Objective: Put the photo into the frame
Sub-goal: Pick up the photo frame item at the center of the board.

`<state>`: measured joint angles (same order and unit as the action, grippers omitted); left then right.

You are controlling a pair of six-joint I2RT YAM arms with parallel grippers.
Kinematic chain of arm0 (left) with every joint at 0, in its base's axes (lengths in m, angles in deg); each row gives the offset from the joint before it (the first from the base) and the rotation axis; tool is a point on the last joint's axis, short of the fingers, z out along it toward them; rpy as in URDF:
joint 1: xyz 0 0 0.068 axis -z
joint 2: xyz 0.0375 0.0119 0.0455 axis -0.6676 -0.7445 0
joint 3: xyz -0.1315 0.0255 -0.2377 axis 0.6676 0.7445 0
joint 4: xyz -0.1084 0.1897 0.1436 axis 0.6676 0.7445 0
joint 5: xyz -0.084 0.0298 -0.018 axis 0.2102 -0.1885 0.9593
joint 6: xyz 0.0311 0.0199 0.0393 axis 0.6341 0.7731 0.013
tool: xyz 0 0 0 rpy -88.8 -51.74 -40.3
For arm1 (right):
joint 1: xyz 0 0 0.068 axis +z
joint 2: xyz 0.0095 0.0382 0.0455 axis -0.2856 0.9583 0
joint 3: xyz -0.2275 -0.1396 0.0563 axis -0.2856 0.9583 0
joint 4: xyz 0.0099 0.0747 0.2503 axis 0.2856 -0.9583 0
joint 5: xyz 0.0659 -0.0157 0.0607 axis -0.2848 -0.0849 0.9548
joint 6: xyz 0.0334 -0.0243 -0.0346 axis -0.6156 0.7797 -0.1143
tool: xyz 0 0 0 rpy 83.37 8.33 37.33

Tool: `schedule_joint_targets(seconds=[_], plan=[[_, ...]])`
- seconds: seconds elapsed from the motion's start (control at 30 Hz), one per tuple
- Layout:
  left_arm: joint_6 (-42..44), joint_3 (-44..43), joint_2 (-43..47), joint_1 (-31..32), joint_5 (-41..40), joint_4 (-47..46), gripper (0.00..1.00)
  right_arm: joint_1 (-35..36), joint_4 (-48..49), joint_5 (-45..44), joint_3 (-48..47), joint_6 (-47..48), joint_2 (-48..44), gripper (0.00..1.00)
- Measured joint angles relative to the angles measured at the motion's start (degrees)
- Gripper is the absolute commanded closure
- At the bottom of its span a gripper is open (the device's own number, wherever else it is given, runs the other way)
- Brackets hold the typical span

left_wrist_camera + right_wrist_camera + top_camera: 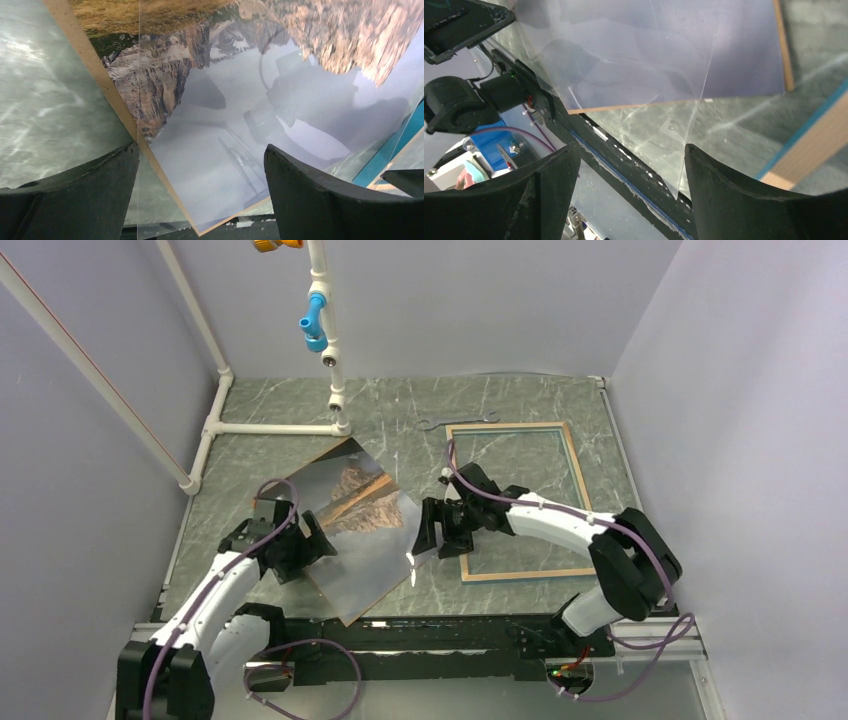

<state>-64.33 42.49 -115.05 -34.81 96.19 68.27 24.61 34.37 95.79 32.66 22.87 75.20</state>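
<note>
From above, the left gripper (300, 540) sits at the photo's (355, 505) near-left edge, jaws spread and holding nothing. The photo lies picture-up on a brown board (345, 617), ahead of that gripper and to its right. The right gripper (432, 530), likewise spread and empty, hovers at the photo's opposite corner. The frame (575, 475) lies tan back up beneath and behind its wrist. My guess is they flank the stack so one can steady it while the other lifts.

Through the left wrist, the photo's grey sky fills the space ahead of the open fingers. A clear sheet (157, 210) overhangs the board's edge just inside the left finger, and it mirrors the gripper, so it seems to lie over the print.

Through the right wrist, the sheet's edge runs forward between the spread fingers. I cannot tell whether either one touches it. The frame's blue rim shows just beyond the right finger, close enough for a short carry.
</note>
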Motion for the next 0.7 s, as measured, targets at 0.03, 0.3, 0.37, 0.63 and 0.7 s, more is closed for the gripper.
schedule_joint_targets(seconds=[0.03, 0.3, 0.37, 0.63, 0.7], plan=[[-0.42, -0.24, -0.35, 1.31, -0.20, 0.00, 0.06, 0.07, -0.61, -0.26, 0.79, 0.02, -1.07, 0.23], [-3.61, -7.50, -9.92, 15.02, -2.54, -2.16, 0.06, 0.26, -7.85, -3.82, 3.52, 0.17, -11.93, 0.22], [-4.02, -9.33, -13.16, 17.42, -2.71, -3.17, 0.06, 0.31, -9.86, -5.20, 3.52, 0.35, -14.56, 0.22], [-5.31, -16.00, -24.72, 24.94, -3.76, -3.76, 0.04, 0.48, -17.97, -15.76, 4.61, 1.14, -21.49, 0.18], [-5.46, -16.94, -25.70, 25.68, -3.72, -3.76, 0.03, 0.37, -19.78, -18.78, 5.64, 1.09, -21.62, 0.17]])
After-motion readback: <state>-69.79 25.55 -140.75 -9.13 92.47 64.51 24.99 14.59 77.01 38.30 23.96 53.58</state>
